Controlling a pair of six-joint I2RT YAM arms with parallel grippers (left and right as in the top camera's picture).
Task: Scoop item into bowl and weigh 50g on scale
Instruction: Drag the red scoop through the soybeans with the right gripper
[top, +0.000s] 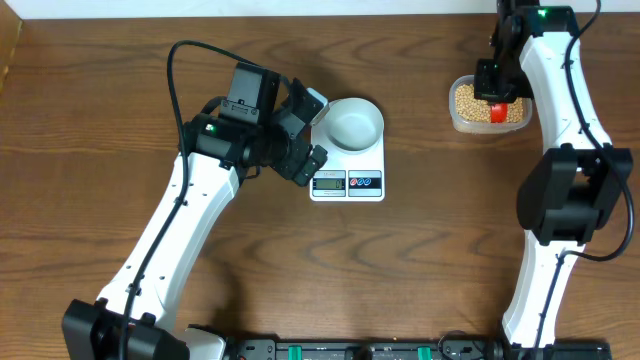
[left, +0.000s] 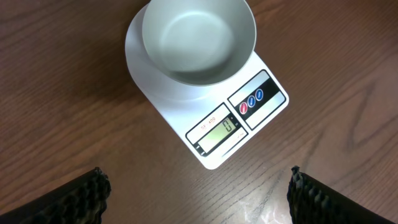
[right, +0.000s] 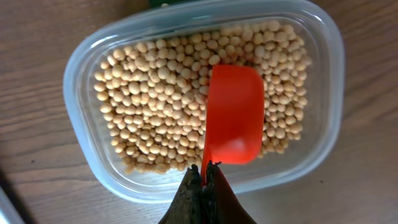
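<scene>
The beans (right: 161, 106) lie in a tub (right: 81, 62) well right of the scale (left: 177, 107). They look loose, light and quick to roll, so they are best scooped. The right gripper (right: 205, 180) pinches the red scoop (right: 236, 118) by its handle. The bowl (left: 199, 40) sits empty on the scale. The left gripper (left: 199, 196) is spread wide beside the scale.

The overhead camera looks straight down from high above on the whole table (top: 100, 120), with the robot's side at the lower edge; the left wrist camera looks down from nearer on the scale (left: 180, 104) and the bowl (left: 199, 37), both slantwise in its picture, its own fingers (left: 81, 199) at the two lower corners; the right wrist camera hangs very near over the tub (right: 326, 112) of beans (right: 155, 106) and the scoop (right: 235, 115); the overhead view shares scale and bowl with the left view, the tub with the right.
</scene>
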